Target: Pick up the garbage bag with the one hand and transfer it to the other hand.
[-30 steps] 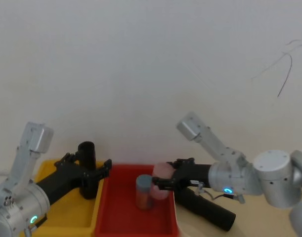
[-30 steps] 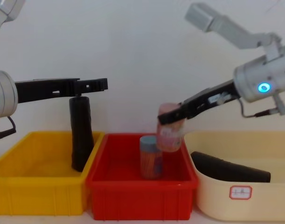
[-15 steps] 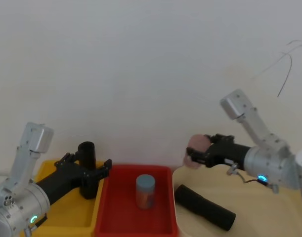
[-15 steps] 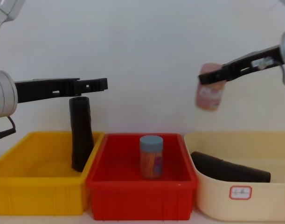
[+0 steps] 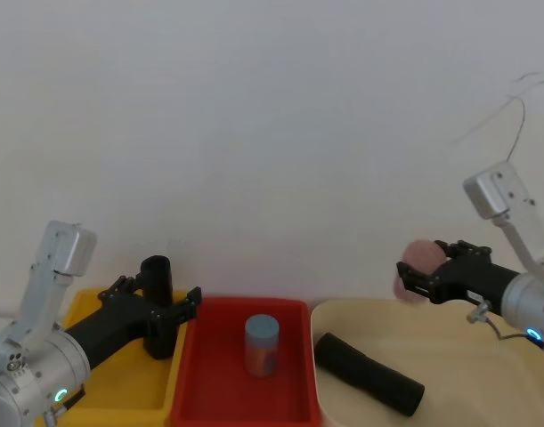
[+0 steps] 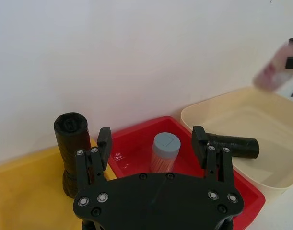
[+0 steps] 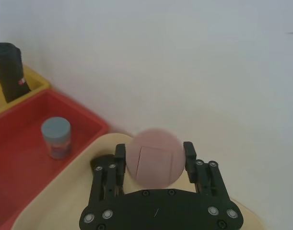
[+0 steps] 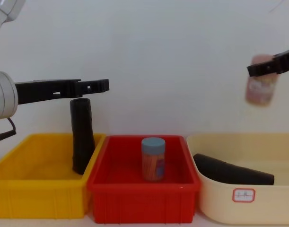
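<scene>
The garbage bag (image 8: 82,135) — a black roll of wrinkled plastic — is standing upright and slightly tilted in the yellow bin (image 8: 21,187), at the corner next to the red bin (image 8: 142,196). The left gripper (image 8: 98,85) is hovering just above the roll's top end, its fingers spread apart and holding nothing; in the left wrist view the two fingertips (image 6: 104,139) are sitting wide, with the roll beside one of them and not between them.

The right gripper (image 5: 410,283) is hanging high over the cream tub (image 8: 258,201), its fingers clamped on a pink jar (image 8: 261,86) — in the right wrist view the jar's round lid (image 7: 154,164) is sitting squarely between the two black fingers. The jar is well above the tub's rim.

A second black roll (image 8: 232,171) is lying on its side in the cream tub. A jar with a blue lid (image 8: 153,158) is standing upright near the middle of the red bin. A small white label (image 8: 244,195) is showing on the tub's front wall.
</scene>
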Action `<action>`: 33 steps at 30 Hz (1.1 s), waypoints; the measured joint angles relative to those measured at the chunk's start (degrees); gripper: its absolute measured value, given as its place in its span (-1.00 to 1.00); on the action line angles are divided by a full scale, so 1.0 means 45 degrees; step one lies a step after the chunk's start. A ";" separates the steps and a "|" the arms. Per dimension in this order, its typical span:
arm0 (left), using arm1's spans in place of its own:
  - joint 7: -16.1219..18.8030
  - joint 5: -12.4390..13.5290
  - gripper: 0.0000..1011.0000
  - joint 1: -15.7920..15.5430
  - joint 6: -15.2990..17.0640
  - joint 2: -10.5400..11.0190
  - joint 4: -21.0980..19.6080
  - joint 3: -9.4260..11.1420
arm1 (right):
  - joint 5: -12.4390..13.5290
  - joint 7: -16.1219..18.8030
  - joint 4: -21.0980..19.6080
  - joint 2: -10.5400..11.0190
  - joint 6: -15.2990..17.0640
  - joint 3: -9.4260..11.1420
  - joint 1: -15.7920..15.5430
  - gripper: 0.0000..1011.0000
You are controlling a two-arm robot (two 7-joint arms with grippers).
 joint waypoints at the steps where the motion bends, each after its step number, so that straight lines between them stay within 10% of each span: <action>1: -0.0001 0.0000 0.98 -0.0001 0.0000 -0.0001 0.0001 0.0000 | -0.0011 -0.0069 -0.0155 0.0083 0.0053 0.0083 -0.0121 0.45; 12: 0.0000 0.0001 0.98 -0.0001 0.0000 0.0000 0.0000 0.0000 | -0.0058 -0.0378 -0.0904 0.0503 0.0315 0.0480 -0.0736 0.98; 33: -0.0490 0.0129 0.98 -0.0259 -0.0300 -0.0244 0.0461 0.0194 | -0.0296 -0.1456 -0.1111 -0.0105 -0.0651 0.0934 -0.1368 0.98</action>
